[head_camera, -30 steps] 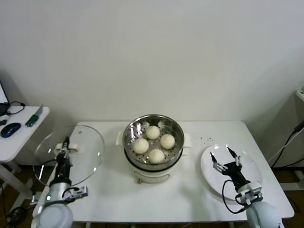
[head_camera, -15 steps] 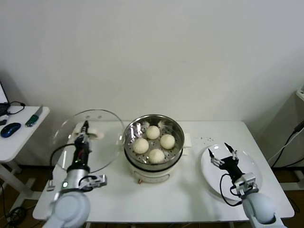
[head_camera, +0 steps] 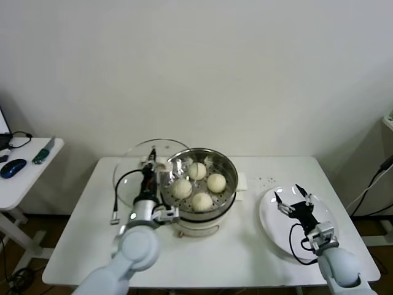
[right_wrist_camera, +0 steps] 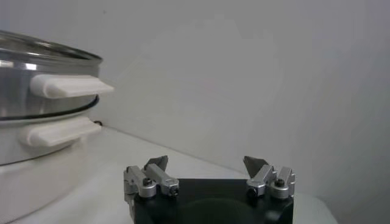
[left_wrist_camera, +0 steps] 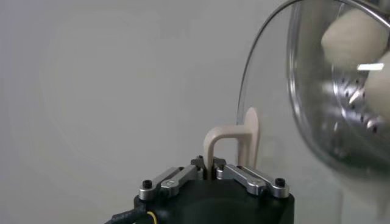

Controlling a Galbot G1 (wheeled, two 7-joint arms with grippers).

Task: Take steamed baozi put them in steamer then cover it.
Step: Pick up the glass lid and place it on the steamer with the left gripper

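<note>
Now my left hand point(head_camera: 149, 165) clenches the cover point(head_camera: 136, 166) by its handle just left of the steamer point(head_camera: 198, 187), four steamed baozi point(head_camera: 199, 184) inside; my right hand point(head_camera: 293, 198) hovers released over the plate point(head_camera: 325, 236).

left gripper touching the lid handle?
Touching. The left wrist view shows the left gripper shut on the white handle of the cover, the bar pinched between its fingers with no gap.

I work in a lab-like room: bare white wall point(head_camera: 196, 61), plain white rectangular table point(head_camera: 245, 246), a side desk point(head_camera: 24, 178) left of it bearing a blue computer mouse point(head_camera: 13, 167).
</note>
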